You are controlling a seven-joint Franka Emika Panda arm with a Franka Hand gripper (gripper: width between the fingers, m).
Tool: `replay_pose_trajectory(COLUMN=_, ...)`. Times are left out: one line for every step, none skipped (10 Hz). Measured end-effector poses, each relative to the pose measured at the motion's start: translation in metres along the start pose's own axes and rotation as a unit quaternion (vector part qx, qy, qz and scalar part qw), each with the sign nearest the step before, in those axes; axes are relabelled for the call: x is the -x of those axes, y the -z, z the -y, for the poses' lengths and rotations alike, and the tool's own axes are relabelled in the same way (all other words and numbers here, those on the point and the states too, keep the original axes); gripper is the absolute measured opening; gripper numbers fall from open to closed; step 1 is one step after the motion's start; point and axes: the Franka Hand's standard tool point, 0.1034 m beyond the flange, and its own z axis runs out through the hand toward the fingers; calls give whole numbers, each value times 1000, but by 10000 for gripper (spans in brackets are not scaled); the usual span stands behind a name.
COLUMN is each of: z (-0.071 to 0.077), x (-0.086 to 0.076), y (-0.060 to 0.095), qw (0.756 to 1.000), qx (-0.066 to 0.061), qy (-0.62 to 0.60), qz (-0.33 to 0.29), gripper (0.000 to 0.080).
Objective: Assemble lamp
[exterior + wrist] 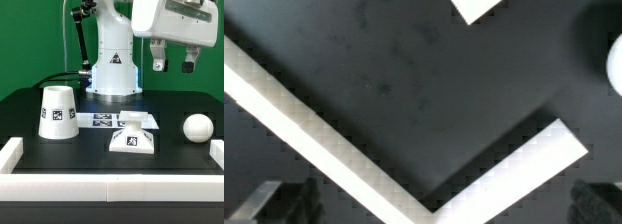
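The lamp's three white tagged parts stand apart on the black table. The cup-like shade (57,110) is at the exterior view's left. The low square base (133,138) is in the middle. The ball-shaped bulb (197,126) is at the right. My gripper (172,62) hangs high above the table, up and behind the bulb, open and empty. In the wrist view its dark fingertips (274,200) show wide apart with nothing between them. A curved white edge that may be the bulb (614,62) shows at that frame's side.
The marker board (125,120) lies flat behind the base. A raised white rim (110,192) borders the table's front and sides; one corner of it shows as a V in the wrist view (331,140). The robot's base (112,70) stands at the back.
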Motion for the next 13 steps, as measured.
replay_pose_trajectory(z=0, x=0, y=0, qw=1000, qx=0, qy=0, qz=0, gripper=699)
replay_pose_trajectory(z=0, x=0, y=0, qw=1000, qx=0, qy=0, qz=0, gripper=699)
replay_pose_trajectory(z=0, x=0, y=0, qw=1000, qx=0, qy=0, qz=0, gripper=699)
replay_pose_trajectory(z=0, x=0, y=0, qw=1000, qx=-1, qy=0, qz=0, gripper=699)
replay_pose_trajectory(z=0, x=0, y=-1, qw=1000, qx=-1, qy=0, qz=0, gripper=699)
replay_pose_trajectory(z=0, x=1, y=-1, qw=1000, qx=-1, qy=-1, qz=1, gripper=699)
replay_pose_trajectory(z=3, x=17, y=-2, qw=1000, qx=-1, qy=-8, qz=0, gripper=699)
replay_pose_trajectory(z=10, x=35, y=-5, qw=1000, qx=0, qy=-15, qz=0, gripper=699)
replay_pose_trajectory(z=15, x=47, y=-10, qw=1000, qx=-2, qy=-22, qz=1, gripper=699)
replay_pose_trajectory(z=16, x=52, y=-15, qw=998, qx=-4, qy=-60, qz=3, gripper=699)
replay_pose_trajectory(z=17, x=50, y=-14, qw=995, qx=-4, qy=-99, qz=2, gripper=699)
replay_pose_trajectory(z=17, x=50, y=-14, qw=992, qx=-4, qy=-127, qz=2, gripper=699)
replay_pose_trajectory(z=17, x=50, y=-14, qw=990, qx=-4, qy=-143, qz=2, gripper=699)
